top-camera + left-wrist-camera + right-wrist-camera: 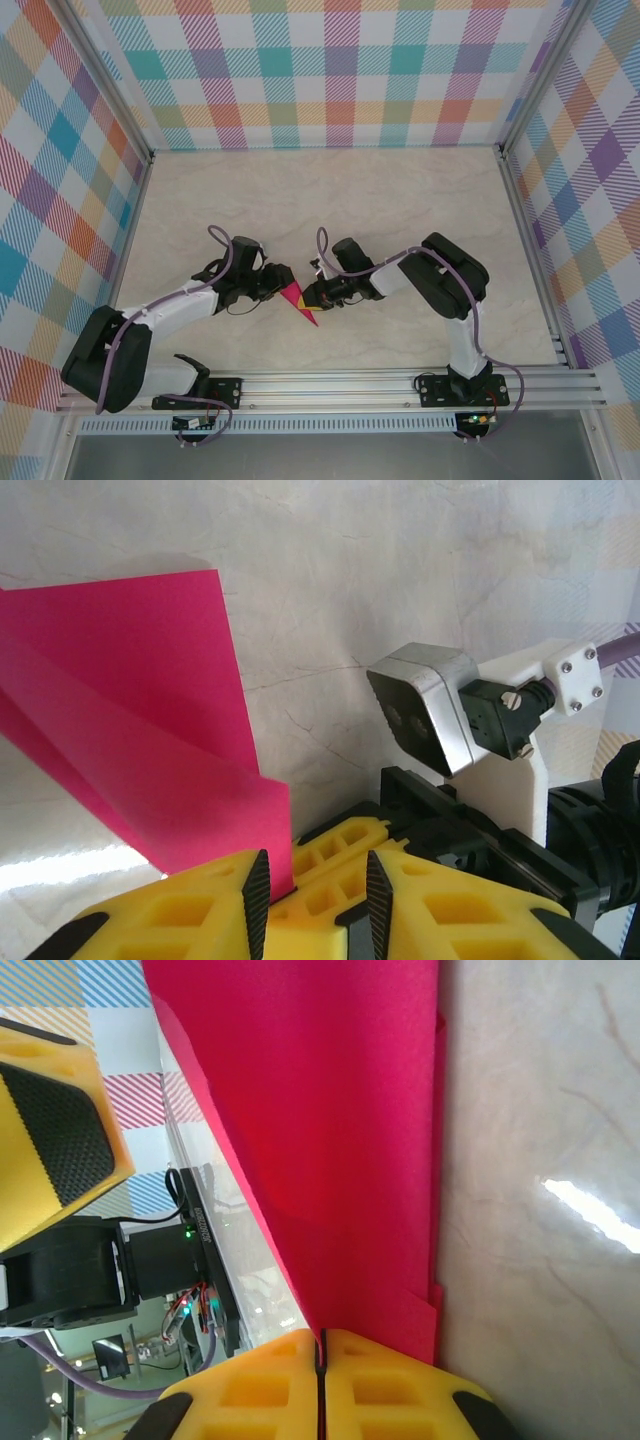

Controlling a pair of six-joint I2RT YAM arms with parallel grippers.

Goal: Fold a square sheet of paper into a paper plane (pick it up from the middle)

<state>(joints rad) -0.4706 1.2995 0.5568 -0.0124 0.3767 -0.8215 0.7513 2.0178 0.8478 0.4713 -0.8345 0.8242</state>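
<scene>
The square sheet of paper [299,302] is folded into a narrow magenta-pink pointed shape and held up between the two grippers at the middle front of the table. My right gripper [313,297] is shut on one folded edge; in the right wrist view the paper [330,1110] rises out of its closed yellow fingertips [322,1345]. My left gripper [284,284] faces it from the left. In the left wrist view its jaws [317,856] stand apart, with the paper [130,710] against the left pad [257,890] and the right gripper's yellow fingers showing in the gap.
The pale marble table [330,200] is walled by plaid panels on three sides. An aluminium rail [340,385] with both arm bases runs along the near edge. The right arm's wrist camera housing [425,705] sits close to the left gripper.
</scene>
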